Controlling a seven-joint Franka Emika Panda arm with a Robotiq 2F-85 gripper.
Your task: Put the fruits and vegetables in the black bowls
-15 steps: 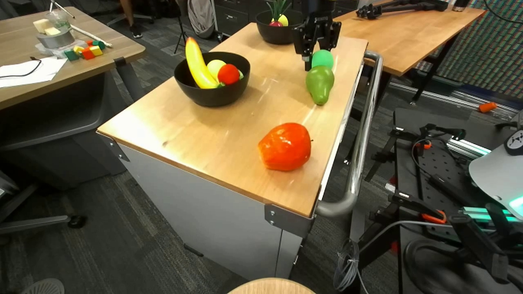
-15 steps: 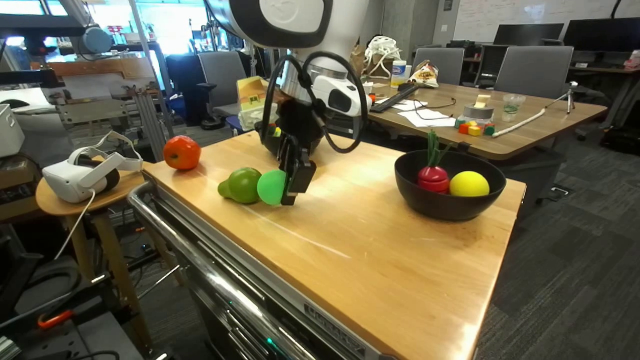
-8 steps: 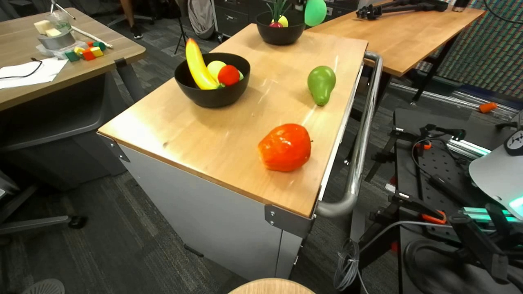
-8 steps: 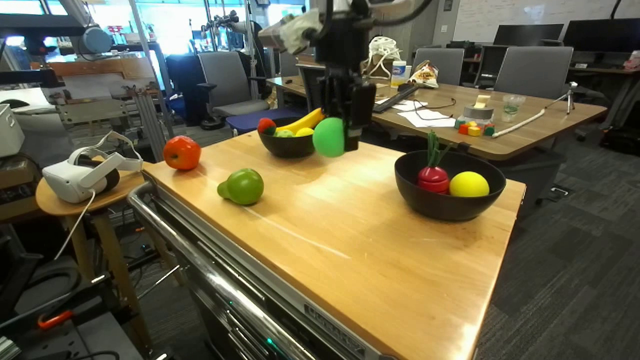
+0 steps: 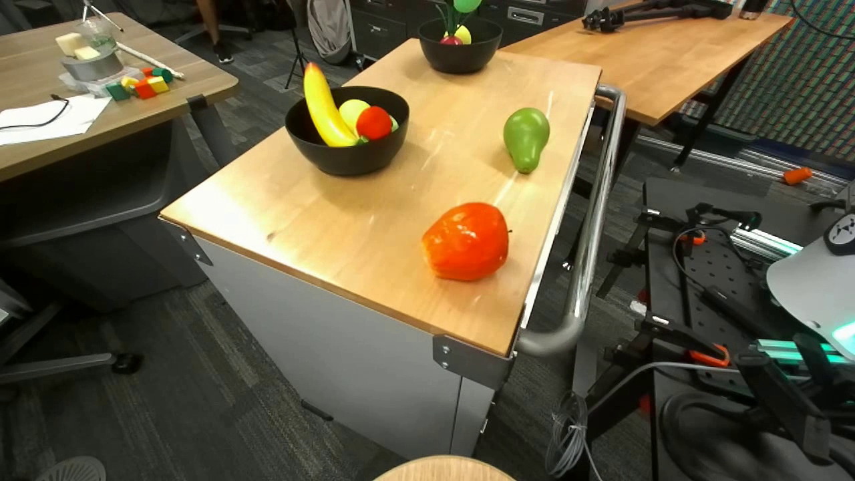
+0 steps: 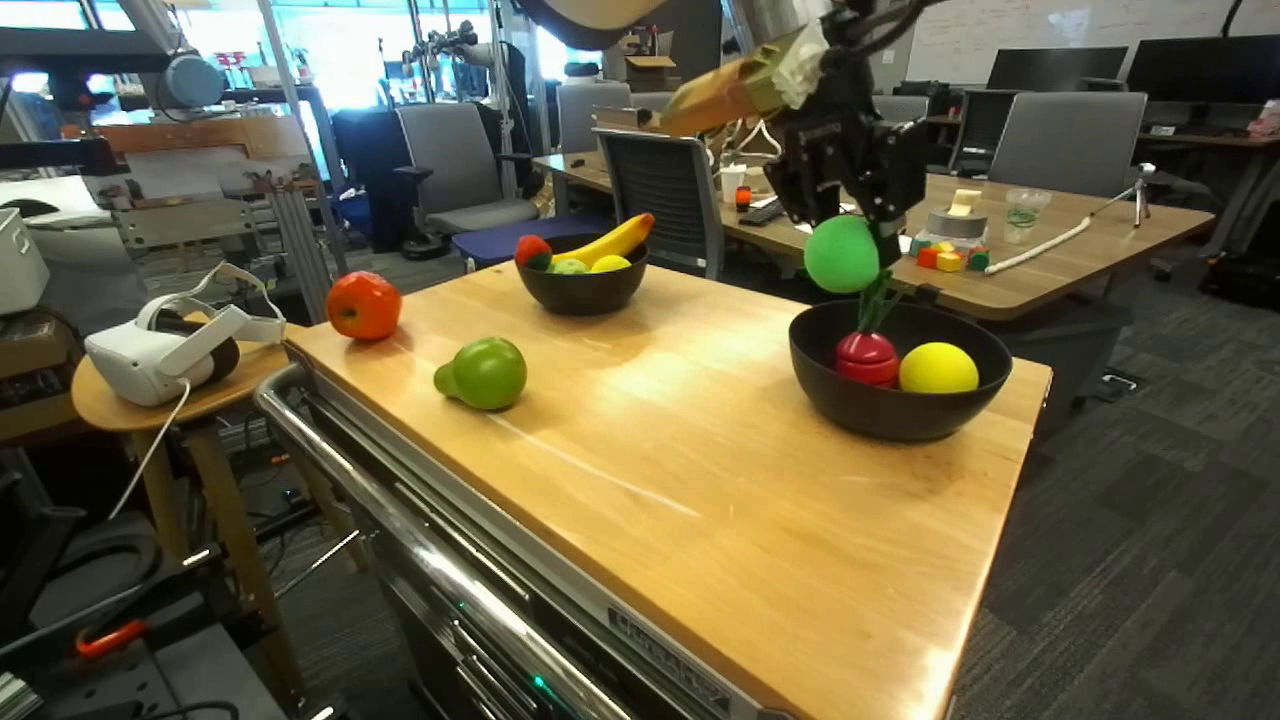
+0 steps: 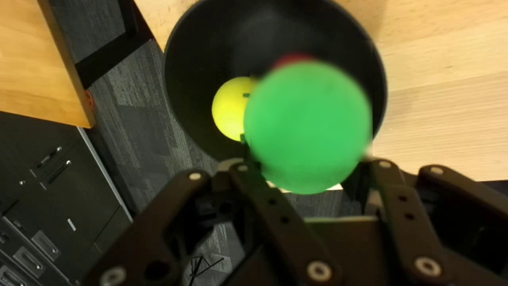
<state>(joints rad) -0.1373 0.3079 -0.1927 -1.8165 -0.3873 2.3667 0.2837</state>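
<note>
Looks smooth and glossy like plastic on the big red tomato (image 5: 466, 242), the banana (image 5: 325, 113) and the red radish (image 6: 866, 360), softer in shine on the green pear-shaped piece (image 6: 488, 374), matt on the green ball (image 6: 840, 254) and the yellow ball (image 6: 938, 368). Shows matt black on the banana's bowl (image 5: 354, 159), the radish's bowl (image 6: 900, 418) and the gripper (image 7: 306, 163), with bright metal screw heads (image 7: 319, 271) on the last. Runs to sheened, grained wood on the tabletop (image 6: 740, 550), polished metal on the rail (image 5: 600, 200), smooth grey on the cabinet side (image 5: 347, 347), rough, cloth-like carpet (image 5: 187, 374) and white paper (image 5: 73, 115).
</note>
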